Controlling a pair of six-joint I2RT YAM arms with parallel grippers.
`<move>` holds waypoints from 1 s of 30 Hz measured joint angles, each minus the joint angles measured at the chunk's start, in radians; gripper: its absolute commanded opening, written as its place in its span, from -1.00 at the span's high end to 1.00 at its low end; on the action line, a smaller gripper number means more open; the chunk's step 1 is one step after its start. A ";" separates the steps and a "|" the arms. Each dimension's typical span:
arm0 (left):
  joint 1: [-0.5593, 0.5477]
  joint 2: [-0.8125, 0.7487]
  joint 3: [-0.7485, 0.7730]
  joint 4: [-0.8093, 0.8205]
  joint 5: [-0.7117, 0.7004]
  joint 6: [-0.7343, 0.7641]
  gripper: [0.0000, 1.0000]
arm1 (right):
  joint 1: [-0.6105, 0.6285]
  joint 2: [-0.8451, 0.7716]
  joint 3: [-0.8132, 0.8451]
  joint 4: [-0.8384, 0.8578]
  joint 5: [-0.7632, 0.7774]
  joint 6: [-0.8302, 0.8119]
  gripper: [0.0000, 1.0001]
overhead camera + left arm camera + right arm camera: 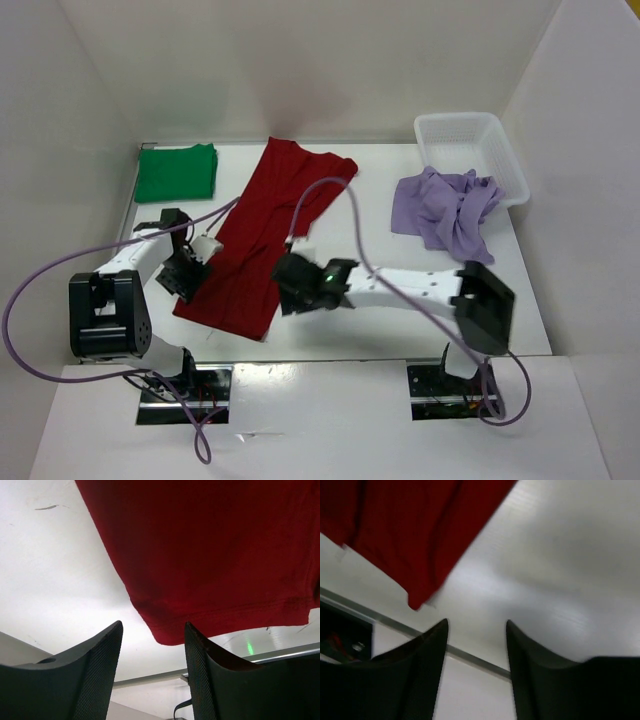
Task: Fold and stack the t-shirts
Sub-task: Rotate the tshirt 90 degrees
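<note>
A dark red t-shirt (262,235) lies spread in a long diagonal across the middle of the table. The bright green t-shirt (176,172) sits folded at the back left. Crumpled at the right lies the pale lavender t-shirt (445,208). My left gripper (188,285) is at the red shirt's near left corner. In the left wrist view the red hem (210,555) ends just beyond that open, empty gripper (154,627). My right gripper (285,287) hovers by the shirt's near right edge. It (477,625) is open and empty, with the red corner (405,530) to its upper left.
A white lattice basket (470,150) stands at the back right, touching the lavender shirt. White walls enclose the table on three sides. Purple cables loop over the red shirt and beside the left arm. The table's near edge (470,655) runs just under the right gripper.
</note>
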 measured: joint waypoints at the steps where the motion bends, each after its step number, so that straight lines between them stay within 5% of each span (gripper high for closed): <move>1: 0.000 0.000 -0.001 0.001 0.002 0.000 -0.23 | 0.034 0.060 0.002 0.005 -0.013 0.027 0.13; 2: 0.000 -0.001 -0.002 0.005 0.003 0.000 -0.23 | 0.068 0.113 0.006 0.006 -0.031 0.054 0.34; 3: 0.000 -0.004 -0.003 0.007 0.005 0.000 -0.23 | 0.092 0.157 0.015 0.007 -0.048 0.072 0.34; 8: 0.000 -0.041 -0.009 0.019 0.012 0.000 -0.23 | 0.127 0.291 0.120 0.022 -0.114 0.129 -0.33; 18: 0.000 -0.058 -0.028 0.032 0.026 0.005 -0.25 | 0.135 0.426 0.211 0.067 -0.182 0.177 -0.37; 23: 0.000 -0.072 -0.029 0.034 0.027 0.007 -0.25 | 0.121 0.441 0.214 0.081 -0.211 0.195 0.12; 27: 0.000 -0.111 -0.029 0.032 0.031 0.008 -0.32 | 0.105 0.450 0.194 0.116 -0.249 0.203 1.00; 30: 0.000 -0.145 -0.029 0.024 0.040 0.008 -0.35 | 0.084 0.425 0.122 0.182 -0.284 0.232 1.00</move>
